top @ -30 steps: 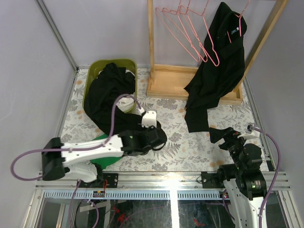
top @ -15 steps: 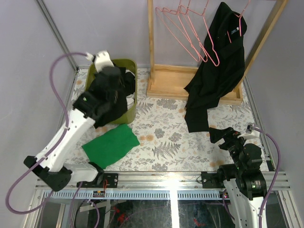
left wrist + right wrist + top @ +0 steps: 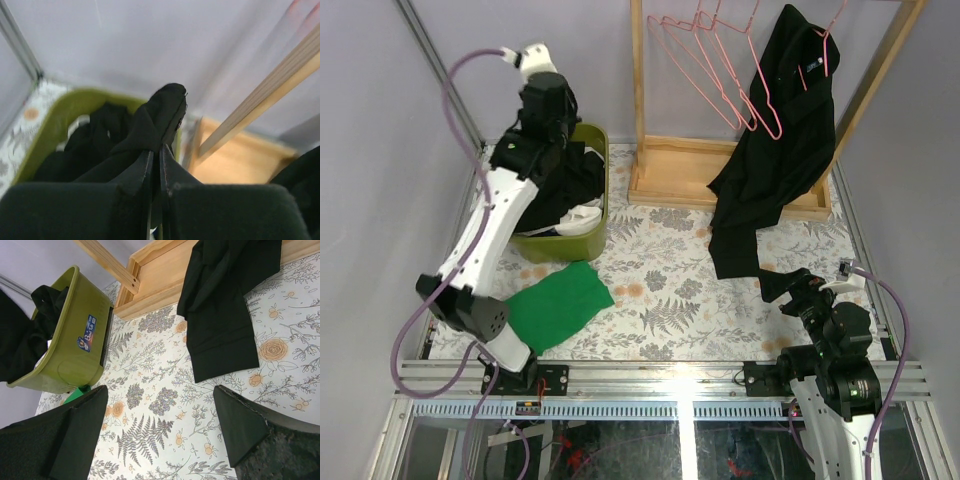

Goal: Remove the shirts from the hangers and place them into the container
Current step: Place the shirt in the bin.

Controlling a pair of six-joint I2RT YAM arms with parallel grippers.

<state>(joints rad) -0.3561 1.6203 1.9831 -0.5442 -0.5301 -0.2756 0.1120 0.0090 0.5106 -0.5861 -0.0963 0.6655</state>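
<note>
L end effector [image 3: 156, 150] clenched on a black shirt [image 3: 160, 112] above the container [image 3: 596, 134]; R end effector [image 3: 160, 390] spread wide, grasping nothing.
Near: floral worktop [image 3: 670, 290], green cloth [image 3: 555, 305] at L. Far L: olive-green container, held shirt trailing into it. Far: wooden rack [image 3: 720, 172], bare pink hangers [image 3: 720, 70], 2nd black shirt [image 3: 775, 150] hanging at R; pale walls [image 3: 540, 60].

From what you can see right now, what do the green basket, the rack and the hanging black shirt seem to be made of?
The basket looks like moulded plastic: smooth olive wall, slight sheen, a sticker. The rack appears to be pale bare wood, judging by its colour. The shirt is soft matte fabric that hangs in folds.
</note>
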